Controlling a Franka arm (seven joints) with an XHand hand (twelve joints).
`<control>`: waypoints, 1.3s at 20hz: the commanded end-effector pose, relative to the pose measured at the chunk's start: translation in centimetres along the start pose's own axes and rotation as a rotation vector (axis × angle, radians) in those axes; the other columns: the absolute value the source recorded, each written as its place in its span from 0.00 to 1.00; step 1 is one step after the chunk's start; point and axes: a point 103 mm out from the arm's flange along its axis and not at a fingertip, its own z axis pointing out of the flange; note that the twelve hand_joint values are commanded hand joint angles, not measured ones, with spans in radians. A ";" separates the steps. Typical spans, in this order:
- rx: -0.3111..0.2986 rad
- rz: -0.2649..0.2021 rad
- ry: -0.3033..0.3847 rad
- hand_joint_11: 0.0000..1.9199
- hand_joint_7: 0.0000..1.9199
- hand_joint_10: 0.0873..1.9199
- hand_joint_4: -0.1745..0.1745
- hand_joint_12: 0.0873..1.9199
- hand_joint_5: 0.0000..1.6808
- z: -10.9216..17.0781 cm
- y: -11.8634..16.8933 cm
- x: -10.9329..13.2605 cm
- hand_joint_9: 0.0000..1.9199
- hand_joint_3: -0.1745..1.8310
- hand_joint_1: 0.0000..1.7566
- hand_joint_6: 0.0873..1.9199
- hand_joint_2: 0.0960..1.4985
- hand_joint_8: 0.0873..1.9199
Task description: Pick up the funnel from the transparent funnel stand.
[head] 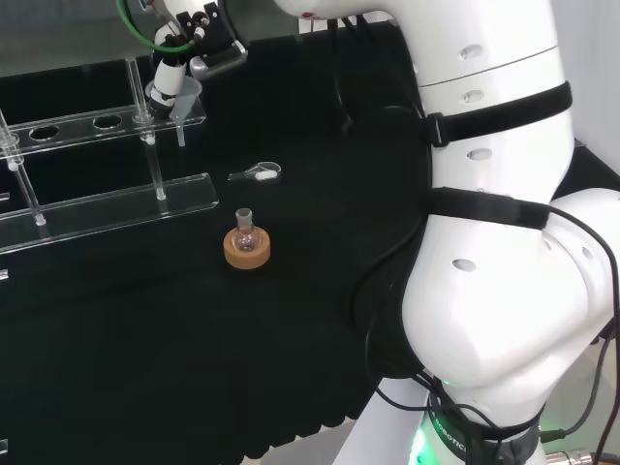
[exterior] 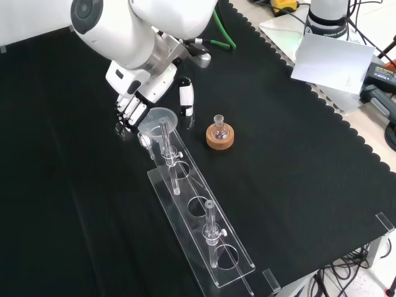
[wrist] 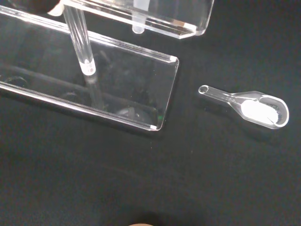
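Now, step: closing my hand [exterior: 139, 102] on the funnel [exterior: 159, 119] so I can lift it out of the clear stand [exterior: 204, 238].
Funnel: it sits in the end hole of the stand's upper shelf, cone up and stem hanging down through the hole; in the front view that end is at about 11 o'clock from the stand's middle.
Hand: in the front view my fingers [exterior: 131, 111] are bent at the cone's 10 o'clock side and my thumb [exterior: 185, 99] stands at its 2 o'clock side, so the cone lies between them. In the head view the hand [head: 184, 58] is right over the funnel [head: 177, 97].
Hold: I cannot tell whether the fingers already press the cone or only bracket it; I judge the hold not yet made.
Doing it well: I should pinch the cone from both sides below its rim, then raise it straight along the stem's line until the tip is free of the hole, because a slanted pull may catch the stem and drag the light stand.
Nearby: a small flask [exterior: 219, 127] on a cork ring [exterior: 220, 139] stands at 3 o'clock from the funnel in the front view, and a clear scoop [wrist: 251, 106] lies beside the stand's base, so I should keep the lift vertical.
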 end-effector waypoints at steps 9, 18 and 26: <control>0.007 0.008 -0.020 0.14 0.00 0.41 0.54 0.78 0.13 1.2 1.1 0.2 0.11 0.04 0.39 0.00 0.53 0.26; -0.078 0.064 -0.058 0.18 0.08 0.35 0.48 0.76 0.19 1.0 0.4 -0.3 0.21 0.02 0.40 0.00 0.58 0.33; -0.227 0.101 -0.128 0.28 0.28 0.24 0.43 0.66 0.37 -0.9 -1.6 -0.2 0.41 0.00 0.46 0.02 0.67 0.32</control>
